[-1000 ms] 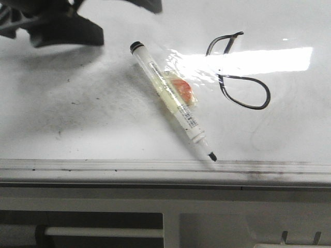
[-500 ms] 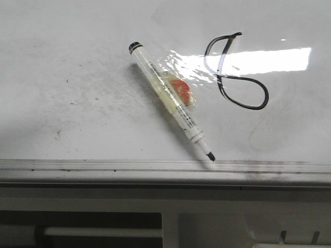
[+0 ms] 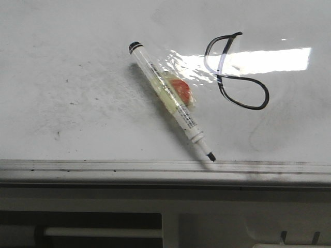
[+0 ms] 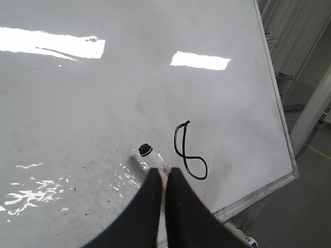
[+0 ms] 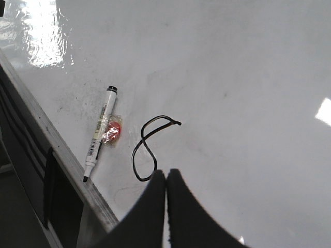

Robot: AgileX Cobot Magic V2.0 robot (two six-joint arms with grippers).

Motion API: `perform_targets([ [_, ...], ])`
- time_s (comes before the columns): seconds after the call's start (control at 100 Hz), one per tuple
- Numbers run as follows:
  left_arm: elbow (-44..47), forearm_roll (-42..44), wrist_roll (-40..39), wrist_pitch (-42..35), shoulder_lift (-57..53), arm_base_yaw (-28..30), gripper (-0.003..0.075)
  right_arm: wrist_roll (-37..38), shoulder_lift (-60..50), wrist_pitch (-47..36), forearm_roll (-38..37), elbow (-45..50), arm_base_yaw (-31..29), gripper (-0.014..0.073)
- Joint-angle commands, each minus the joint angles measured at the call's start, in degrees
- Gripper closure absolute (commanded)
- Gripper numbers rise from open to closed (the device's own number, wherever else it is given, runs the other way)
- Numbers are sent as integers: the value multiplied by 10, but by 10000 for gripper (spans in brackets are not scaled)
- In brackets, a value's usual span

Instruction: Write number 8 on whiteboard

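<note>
- Nothing on the whiteboard [image 3: 77, 103] has shifted since half a second ago; a second ago a dark arm filled the far left corner, now gone.
- Left hand [image 4: 161, 178] is pinched shut, empty, with the number 8 [image 4: 189, 152] just beyond its fingertips.
- Right hand [image 5: 166, 178] is likewise closed (nothing held), near the figure's lower loop.
- One number 8, one marker [image 3: 170, 101] beside it.

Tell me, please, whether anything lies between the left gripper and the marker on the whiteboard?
Nothing visible does. In the left wrist view the left gripper, fingers together, hangs above the whiteboard, with the marker lying just beyond its tips. The number 8 sits beside the marker, only ink on the board.
</note>
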Motion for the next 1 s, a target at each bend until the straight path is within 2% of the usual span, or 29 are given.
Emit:
perform_targets([
  [0.0, -15, 2, 3, -12, 6, 0, 741, 2, 7, -36, -16, -13, 1, 636],
  [0.37, 0, 17, 3, -16, -3, 1, 741, 2, 7, -36, -16, -13, 1, 636],
  [0.5, 28, 173, -12, -13, -36, 1, 741, 2, 7, -36, -16, -13, 1, 636],
  [0.66, 83, 309, -159, -23, -101, 29, 741, 2, 7, -36, -16, -13, 1, 636],
  [0.78, 118, 447, -254, -42, -152, 79, 741, 2, 7, -36, -16, -13, 1, 636],
  [0.99, 160, 672, -436, -49, -192, 207, 741, 2, 7, -36, -16, -13, 1, 636],
])
